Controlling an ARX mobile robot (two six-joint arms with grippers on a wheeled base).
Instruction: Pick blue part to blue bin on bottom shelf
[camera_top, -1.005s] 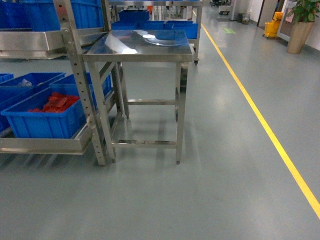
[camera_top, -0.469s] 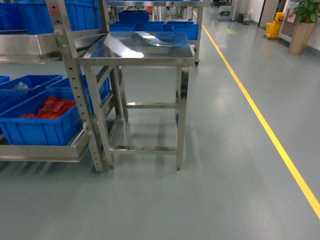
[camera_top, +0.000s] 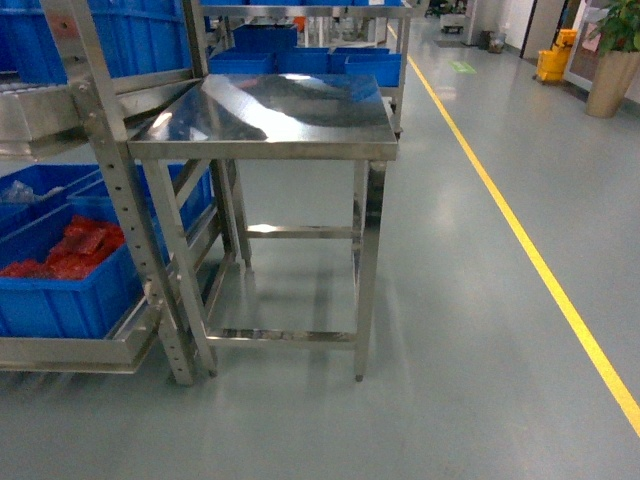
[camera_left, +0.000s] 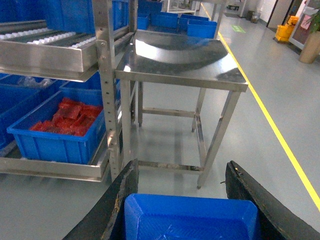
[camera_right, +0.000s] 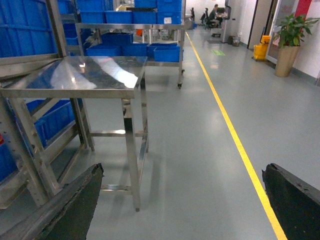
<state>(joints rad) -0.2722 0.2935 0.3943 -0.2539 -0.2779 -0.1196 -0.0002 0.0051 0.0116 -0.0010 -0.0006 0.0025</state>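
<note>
Off to the left of the left gripper (camera_left: 182, 200) and beyond it, a crate of red packets (camera_left: 60, 127) sits on the bottom shelf (camera_left: 50, 167) of the steel rack (camera_left: 107, 90), with more blue crates behind it. The gripper's two dark fingers (camera_left: 117, 210) stand apart, and between them, close under the wrist camera, lies the blue part (camera_left: 190, 220); whether the fingers press its sides cannot be told.

Straight ahead of the left gripper stands a steel table (camera_top: 270, 110) (its top bare and glossy), touching the rack's upright post.

The right gripper (camera_right: 182, 210) is spread wide, one dark finger (camera_right: 70, 205) at each lower corner of its view, with only grey floor (camera_right: 200, 165) between. Ahead and slightly right of it a yellow line (camera_right: 225, 120) runs away down the aisle, and a potted plant (camera_right: 285, 45) stands far off to its right.

No writing or label can be read anywhere.
</note>
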